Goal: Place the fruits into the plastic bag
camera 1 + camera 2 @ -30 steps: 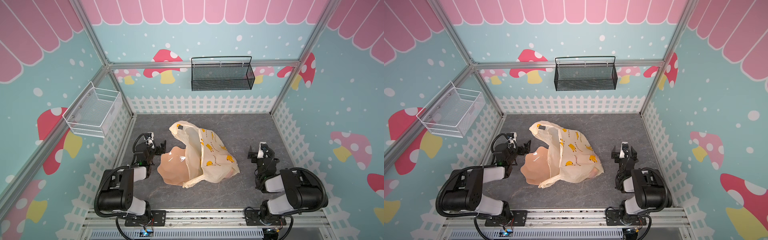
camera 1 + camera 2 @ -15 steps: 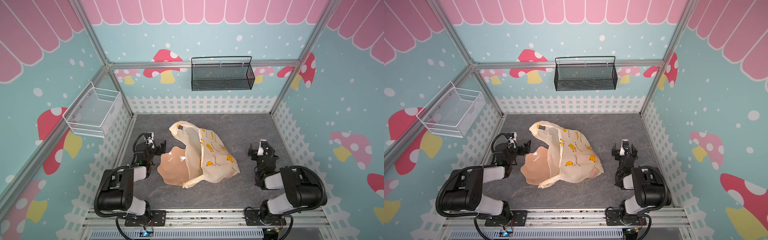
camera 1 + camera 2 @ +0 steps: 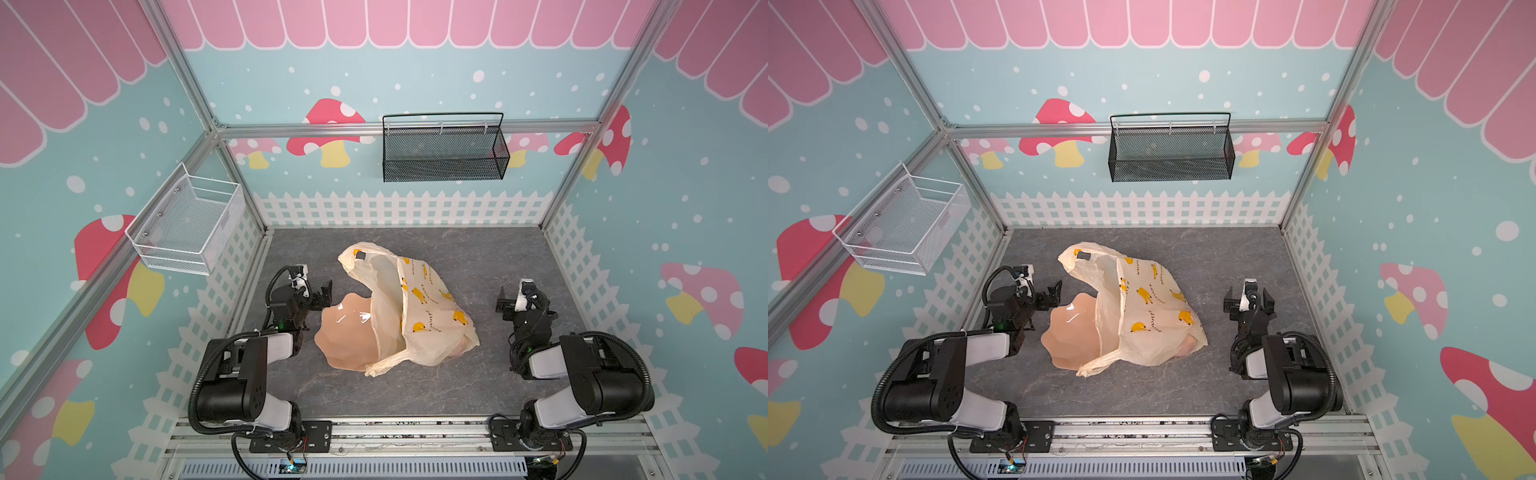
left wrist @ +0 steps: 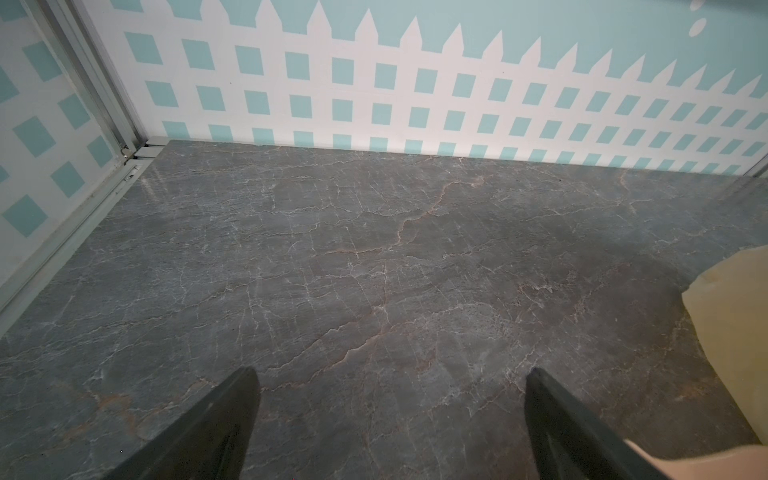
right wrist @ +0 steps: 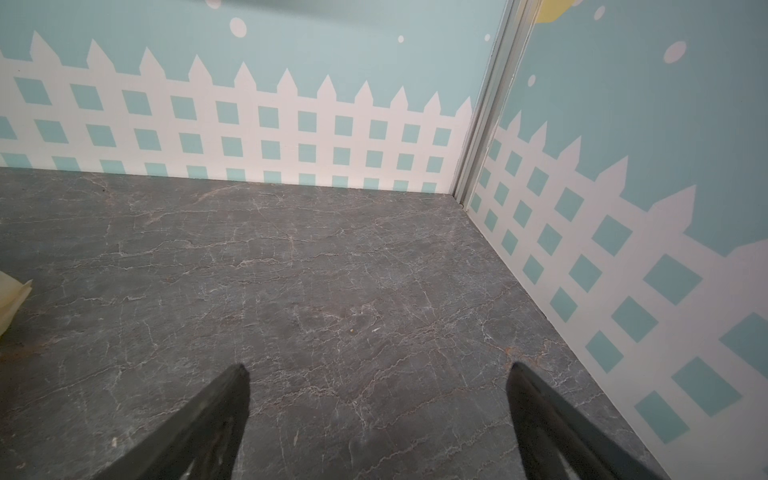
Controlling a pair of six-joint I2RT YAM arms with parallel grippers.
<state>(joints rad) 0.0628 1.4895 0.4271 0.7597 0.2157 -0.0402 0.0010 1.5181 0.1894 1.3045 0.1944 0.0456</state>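
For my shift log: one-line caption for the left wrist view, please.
Open left gripper over grey marble-look tabletop; plastic bag and peach plate just in view.

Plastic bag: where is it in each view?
Top view: cream crinkly banana-print plastic bag mid-floor, draped over the peach wavy-edged plate.
Top view: same mid-floor spot.
Left wrist: a cream corner at the frame's edge.
Right wrist: a cream sliver at the edge.
Shared landmark: white picket fence on the walls.

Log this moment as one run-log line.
left tool: open, empty, by plate | right tool: open, empty, clear of bag | bag: draped over plate | fruits: none in view
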